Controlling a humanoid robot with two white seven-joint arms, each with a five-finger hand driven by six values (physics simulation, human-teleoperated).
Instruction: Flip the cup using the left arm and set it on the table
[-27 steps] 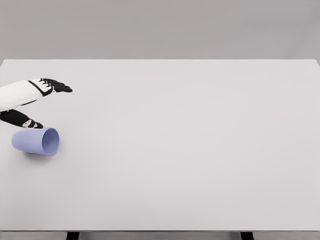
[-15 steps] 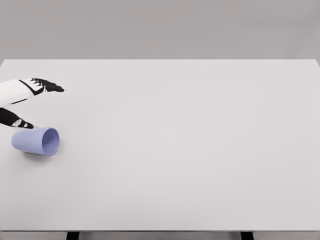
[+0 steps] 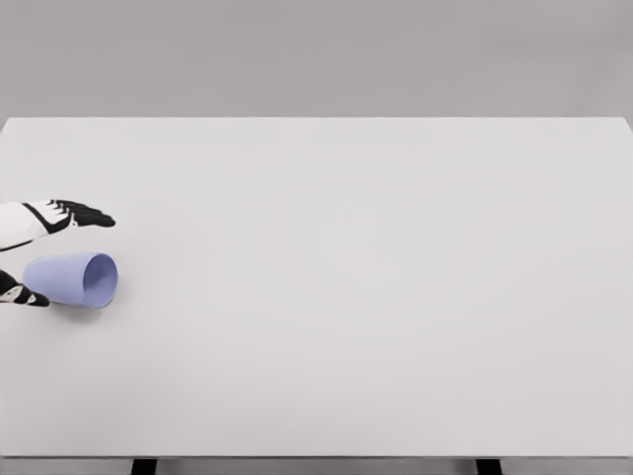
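A pale blue plastic cup (image 3: 71,279) is seen lying on its side near the left edge of the white table (image 3: 376,277), bracketed but ungripped by the left hand (image 3: 45,247) with fingers apart, so it could be nudged into rolling away.

No legible text, label, brand, number or sign appears on any surface — the cup (image 3: 71,279), the table (image 3: 376,297) and the robot hand (image 3: 45,223) all carry plain, unmarked finishes.
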